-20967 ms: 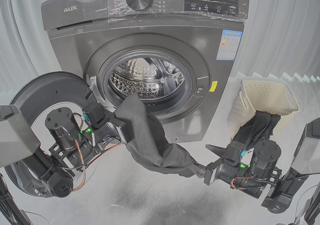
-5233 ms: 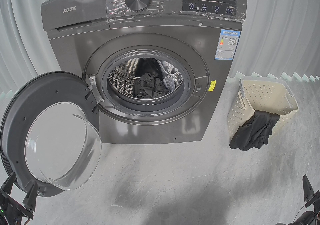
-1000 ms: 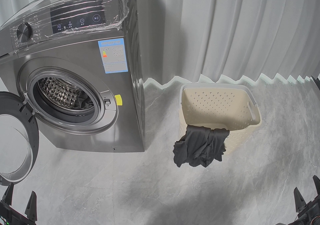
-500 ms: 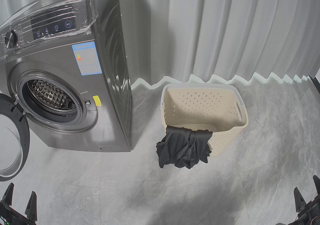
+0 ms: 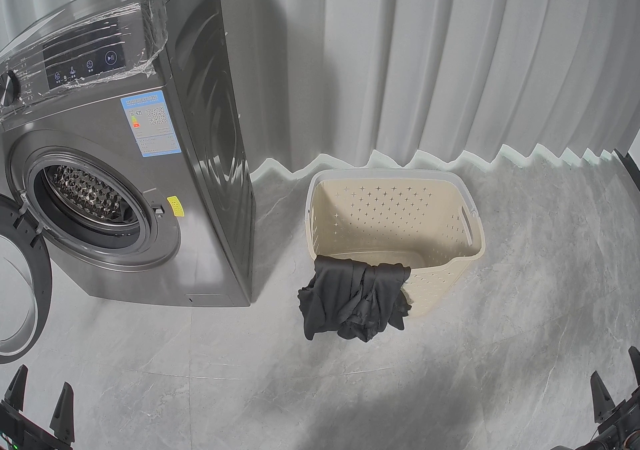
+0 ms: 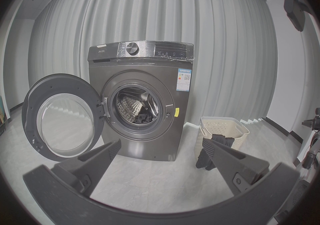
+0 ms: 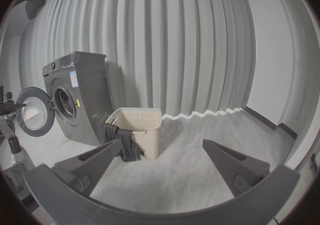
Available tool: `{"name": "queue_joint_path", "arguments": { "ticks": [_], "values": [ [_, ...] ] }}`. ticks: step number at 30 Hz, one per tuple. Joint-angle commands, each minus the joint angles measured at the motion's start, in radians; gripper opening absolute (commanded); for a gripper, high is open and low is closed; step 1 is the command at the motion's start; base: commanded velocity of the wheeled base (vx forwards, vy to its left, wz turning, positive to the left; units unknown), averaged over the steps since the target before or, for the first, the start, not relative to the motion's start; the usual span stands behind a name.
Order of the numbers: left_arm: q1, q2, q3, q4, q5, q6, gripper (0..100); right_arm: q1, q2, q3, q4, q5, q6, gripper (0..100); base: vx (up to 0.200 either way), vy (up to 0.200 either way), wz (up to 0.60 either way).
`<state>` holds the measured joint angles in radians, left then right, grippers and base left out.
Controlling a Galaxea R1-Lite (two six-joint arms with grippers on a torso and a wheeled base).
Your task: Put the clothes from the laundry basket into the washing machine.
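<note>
The left gripper (image 6: 160,144) has its fingers spread wide with nothing between them. The right gripper (image 7: 161,143) is spread and bare too. Both hang low, well apart from the laundry basket (image 5: 393,215), on the robot's side of it.

A short while back, the left gripper held a cloth at the washing machine (image 5: 200,138). Now the cloth in the drum (image 6: 141,119) lies there, let go. Since then the robot's head has turned, so the basket sits in the middle of its view. The basket itself did not move.

A dark cloth (image 5: 350,301) hangs over the basket's near rim and down its outside wall. The machine stands just left of the basket, with its door (image 5: 41,285) swung open. So one piece looks done, and the hanging one is probably next.
</note>
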<state>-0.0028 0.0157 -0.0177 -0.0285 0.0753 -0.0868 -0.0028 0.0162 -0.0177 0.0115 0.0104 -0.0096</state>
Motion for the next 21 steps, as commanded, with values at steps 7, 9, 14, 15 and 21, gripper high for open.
{"name": "queue_joint_path", "arguments": {
  "ticks": [7, 9, 14, 15, 21],
  "values": [
    [0.0, -0.016, 0.01, -0.001, 0.0, -0.002, 100, 0.038, 0.237, -0.272, -0.005, 0.094, 0.031, 100, 0.057, 0.0, 0.0],
    [0.001, -0.016, 0.01, -0.001, 0.0, -0.002, 100, 0.069, 0.309, -0.283, -0.015, 0.129, 0.069, 100, 0.0, 0.0, 0.0],
    [0.0, -0.016, 0.01, -0.001, 0.001, -0.002, 100, 0.112, 0.666, -0.346, -0.034, 0.175, 0.108, 100, 0.0, 0.0, 0.0],
    [0.0, -0.016, 0.01, -0.001, 0.0, -0.002, 100, 0.118, 0.734, -0.358, -0.053, 0.174, 0.108, 100, 0.0, 0.0, 0.0],
    [0.0, -0.016, 0.01, -0.001, 0.0, -0.002, 100, 0.242, 1.033, -0.343, -0.255, 0.204, 0.129, 100, 0.0, 0.0, 0.0]
  ]
}}
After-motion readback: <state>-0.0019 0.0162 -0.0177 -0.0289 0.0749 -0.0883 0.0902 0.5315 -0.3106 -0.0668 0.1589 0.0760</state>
